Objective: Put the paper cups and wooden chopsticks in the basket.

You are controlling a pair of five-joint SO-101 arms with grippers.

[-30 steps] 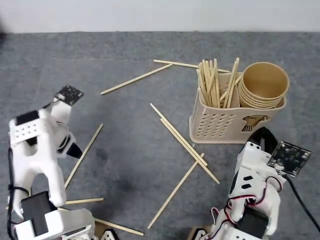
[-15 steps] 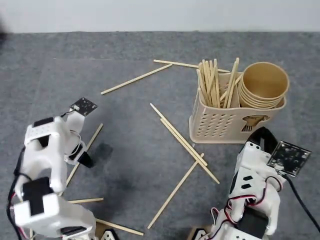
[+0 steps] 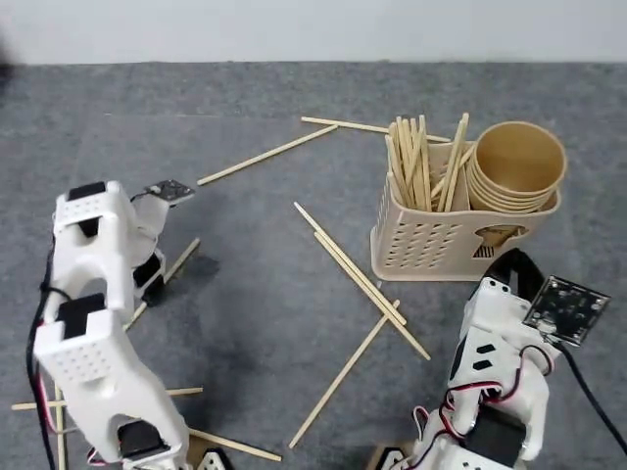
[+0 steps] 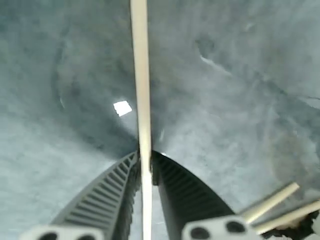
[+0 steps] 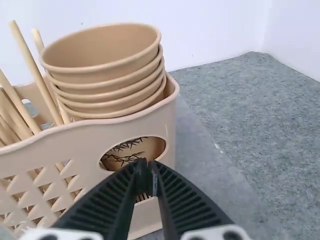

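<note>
The stacked paper cups [image 3: 517,162] and a bundle of chopsticks [image 3: 416,166] already stand in the basket [image 3: 431,253]. Several loose chopsticks [image 3: 359,271] lie scattered on the grey felt tabletop [image 3: 274,323]. The left hand [image 4: 145,159] is clamped on a chopstick [image 4: 141,90], well apart from the basket. The right hand [image 5: 146,169] is closed and empty, near the basket. A white wall [image 3: 313,29] stands behind.

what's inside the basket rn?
A stack of nested cups sits at one end of the basket, with a bundle of chopsticks standing beside it. The lower cups, the chopsticks' bottom ends and the basket floor are covered.
</note>
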